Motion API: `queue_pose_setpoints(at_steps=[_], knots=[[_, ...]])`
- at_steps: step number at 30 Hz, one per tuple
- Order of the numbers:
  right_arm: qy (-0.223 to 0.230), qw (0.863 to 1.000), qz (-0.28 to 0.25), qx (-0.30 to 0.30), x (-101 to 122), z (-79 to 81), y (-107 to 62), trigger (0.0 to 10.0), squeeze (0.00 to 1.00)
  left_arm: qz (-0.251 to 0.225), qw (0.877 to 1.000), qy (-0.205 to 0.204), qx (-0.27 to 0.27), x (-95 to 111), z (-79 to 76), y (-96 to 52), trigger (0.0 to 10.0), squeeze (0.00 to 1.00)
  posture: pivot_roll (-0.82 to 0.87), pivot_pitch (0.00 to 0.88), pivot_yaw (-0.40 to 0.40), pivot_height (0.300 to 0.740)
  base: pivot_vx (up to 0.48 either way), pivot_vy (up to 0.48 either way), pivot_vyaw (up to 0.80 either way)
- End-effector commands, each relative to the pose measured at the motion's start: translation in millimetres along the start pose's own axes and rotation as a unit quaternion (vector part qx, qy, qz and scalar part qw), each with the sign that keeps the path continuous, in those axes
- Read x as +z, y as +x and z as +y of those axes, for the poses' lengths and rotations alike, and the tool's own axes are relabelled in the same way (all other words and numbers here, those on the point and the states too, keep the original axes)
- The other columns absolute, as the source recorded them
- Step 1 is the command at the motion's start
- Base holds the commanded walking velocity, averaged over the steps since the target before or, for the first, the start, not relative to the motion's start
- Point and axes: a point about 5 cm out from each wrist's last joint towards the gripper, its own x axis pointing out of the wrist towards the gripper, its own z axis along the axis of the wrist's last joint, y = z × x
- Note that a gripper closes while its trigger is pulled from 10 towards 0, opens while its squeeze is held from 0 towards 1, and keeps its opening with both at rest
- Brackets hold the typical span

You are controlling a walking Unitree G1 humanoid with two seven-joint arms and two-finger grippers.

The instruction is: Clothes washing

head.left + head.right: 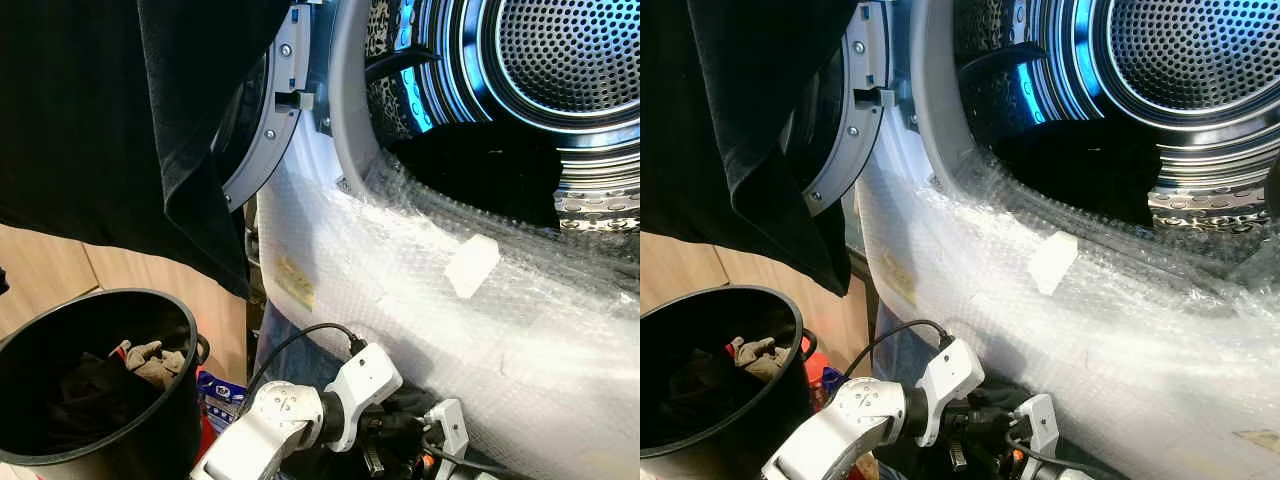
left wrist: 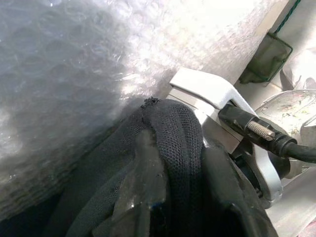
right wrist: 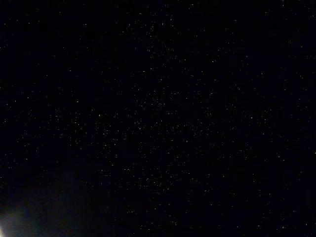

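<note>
The washing machine's steel drum [image 1: 560, 60] stands open, with dark clothing [image 1: 480, 165] lying at its mouth. Bubble wrap [image 1: 450, 300] covers the machine's front below the opening. A large black garment [image 1: 130, 130] hangs at the upper left, in front of the round door [image 1: 262, 140]. Low in the middle, my left gripper [image 1: 385, 440] is shut on a black knit cloth [image 2: 173, 148], pressed close to the bubble wrap [image 2: 64, 74]. The white camera mount of my right wrist [image 1: 447, 422] sits just beside it. The right wrist view is almost fully dark.
A black bucket [image 1: 150, 440] stands at the lower left on the wooden floor [image 1: 50, 270], holding dark clothes and a brownish rag [image 1: 150, 362]. A black cable [image 1: 300, 340] loops over my left wrist. A white tape patch [image 1: 470, 265] is stuck on the bubble wrap.
</note>
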Motion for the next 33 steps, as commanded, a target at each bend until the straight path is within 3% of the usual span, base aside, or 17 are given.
queue_pose_setpoints(at_steps=[1,14,15,16,18,20,31,33], knots=[[-0.011,1.000,-0.003,0.003,4.3,-0.7,3.7,0.0,0.00,-0.034,0.999,0.005,-0.040,13.9,-16.5,9.0,0.0,0.00,0.08,0.000,-0.101,0.740,0.000,0.000,0.00],[-0.014,0.999,-0.007,0.028,5.2,3.9,8.1,0.0,0.00,-0.033,0.999,-0.002,-0.037,11.2,-20.3,7.4,0.0,0.00,0.08,0.000,-0.095,0.740,0.000,0.000,0.00],[-0.014,0.999,-0.006,0.029,4.9,3.7,9.5,0.0,0.00,-0.032,0.999,-0.001,-0.036,11.0,-20.1,7.4,2.0,0.00,0.08,0.000,-0.095,0.740,0.000,0.000,0.00],[-0.016,0.999,-0.007,0.033,5.7,4.2,11.3,0.0,0.00,-0.030,0.999,0.000,-0.036,11.0,-19.5,6.9,7.9,1.00,0.10,0.000,-0.094,0.740,0.000,0.000,0.00],[-0.017,0.999,-0.012,0.039,8.3,5.0,13.8,0.0,0.00,-0.027,0.999,-0.003,-0.035,10.1,-18.6,5.3,9.7,1.00,0.10,0.000,-0.092,0.740,0.000,0.000,0.00],[-0.017,0.999,-0.017,0.041,9.2,4.7,14.1,0.0,0.00,-0.022,0.999,-0.012,-0.033,6.6,-18.8,2.7,10.0,1.00,0.10,0.000,-0.083,0.740,0.000,0.000,0.00],[-0.031,0.998,-0.005,0.053,4.9,2.7,11.7,0.0,0.00,-0.008,1.000,-0.015,-0.024,1.9,-18.9,-13.1,10.0,1.00,0.11,0.000,-0.079,0.740,0.000,0.000,0.00],[-0.030,0.998,-0.011,0.050,7.0,1.3,13.5,0.0,0.00,0.002,1.000,-0.017,-0.013,-1.4,-18.1,-21.8,10.0,1.00,0.11,0.000,-0.073,0.740,0.000,0.000,0.00]])
